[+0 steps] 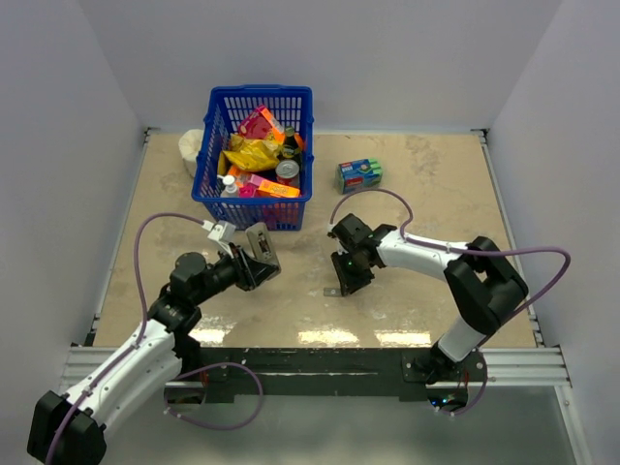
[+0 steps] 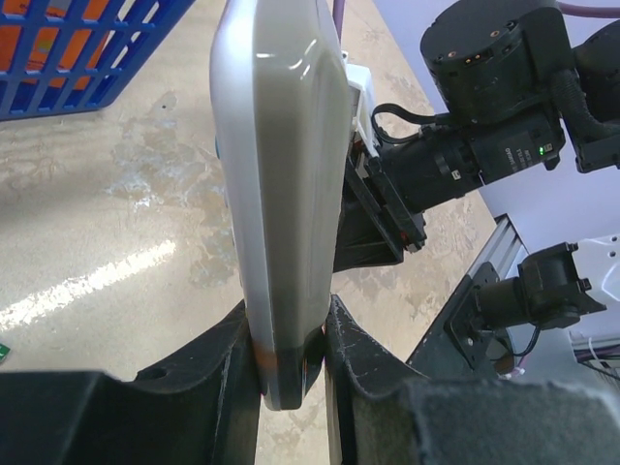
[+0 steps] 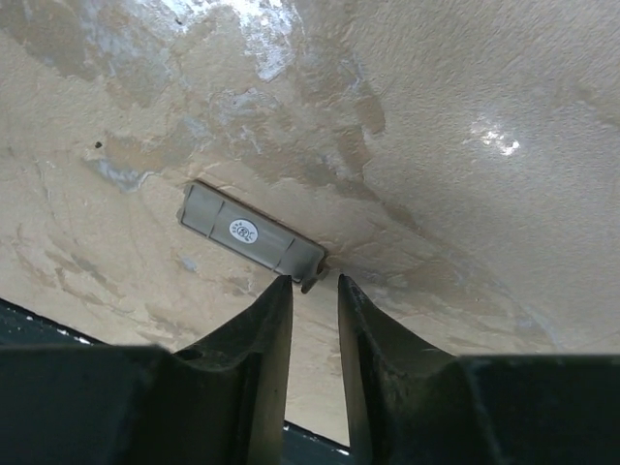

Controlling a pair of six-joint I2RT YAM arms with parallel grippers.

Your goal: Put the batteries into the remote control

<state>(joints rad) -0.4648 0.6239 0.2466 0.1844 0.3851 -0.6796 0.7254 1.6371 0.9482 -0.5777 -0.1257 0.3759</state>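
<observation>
Top external view: a beige mottled worktop [image 1: 426,291] carries a blue plastic basket [image 1: 260,90] at its far centre-left, filled with bright snack packets and small bottles. A pale rounded object [image 1: 192,150] lies just behind the basket's left corner. Both arms reach inward from the near edge, and their claws are apart at mid-table.

Left wrist view: the left claw [image 2: 291,325] is pressed together on the remote control [image 2: 281,194], pinching its lower rounded end between the two dark fingers [image 2: 228,373]. The grey bar stands upright in the grip, clear of the worktop, with a smooth side toward the camera. In the overhead view this claw sits just in front of the basket's near wall.

A blue-green box [image 1: 358,174] rests to the right of the basket, well apart from both claws.

Right wrist view: the right claw [image 3: 315,286] points down at the worktop, its jaws narrowly spread with bare surface showing between them. A small grey battery cover [image 3: 250,232] bearing a round sticker lies flat. Its near end sits at the mouth of that gap, and whether it touches the claw cannot be told.
</observation>
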